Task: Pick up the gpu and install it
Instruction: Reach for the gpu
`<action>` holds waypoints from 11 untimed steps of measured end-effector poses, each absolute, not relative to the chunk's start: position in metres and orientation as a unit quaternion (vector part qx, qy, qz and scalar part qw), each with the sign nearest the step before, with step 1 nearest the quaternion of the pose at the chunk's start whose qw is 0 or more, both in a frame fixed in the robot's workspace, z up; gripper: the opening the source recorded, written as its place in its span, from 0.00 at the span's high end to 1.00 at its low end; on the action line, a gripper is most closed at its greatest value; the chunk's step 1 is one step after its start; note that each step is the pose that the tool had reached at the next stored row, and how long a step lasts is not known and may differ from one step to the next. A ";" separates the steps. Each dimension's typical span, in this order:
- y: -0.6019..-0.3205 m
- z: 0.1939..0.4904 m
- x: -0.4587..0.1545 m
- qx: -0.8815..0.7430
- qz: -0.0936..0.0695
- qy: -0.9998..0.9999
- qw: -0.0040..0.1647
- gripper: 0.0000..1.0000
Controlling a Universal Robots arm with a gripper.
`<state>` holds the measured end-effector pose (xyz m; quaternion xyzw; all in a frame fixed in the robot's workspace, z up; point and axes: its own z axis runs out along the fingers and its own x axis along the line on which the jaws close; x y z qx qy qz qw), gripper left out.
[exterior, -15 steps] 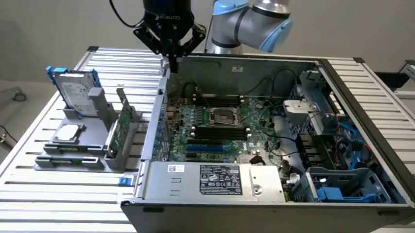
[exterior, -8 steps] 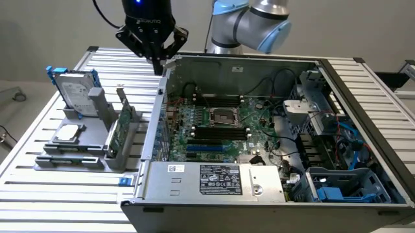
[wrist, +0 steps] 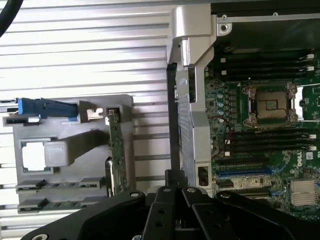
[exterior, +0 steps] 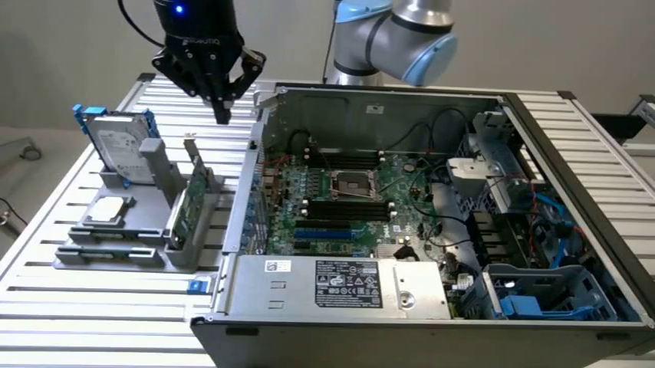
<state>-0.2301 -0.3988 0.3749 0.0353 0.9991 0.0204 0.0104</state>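
The gpu (exterior: 192,205) stands on edge in a slot of the grey holder (exterior: 123,253), green board facing the case, its silver bracket end pointing up and back. In the wrist view the gpu (wrist: 116,145) appears edge-on as a thin green strip. My gripper (exterior: 222,115) hangs above the slatted table, up and behind the gpu, between the holder and the open computer case (exterior: 307,295). Its fingers are shut together and hold nothing. The black finger bases (wrist: 175,200) show in the wrist view.
A silver hard drive in a blue frame (exterior: 121,149) stands at the back of the holder, and a small square silver chip (exterior: 110,208) lies on it. The motherboard (exterior: 348,207) lies exposed inside the case, with cables and drive bays on the exterior view's right.
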 end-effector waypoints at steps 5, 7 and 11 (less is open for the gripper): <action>-0.399 0.371 -0.245 0.035 0.018 0.999 0.009 0.89; -0.399 0.370 -0.249 0.034 0.017 0.999 0.008 0.89; -0.399 0.368 -0.255 0.033 0.015 0.999 0.006 0.89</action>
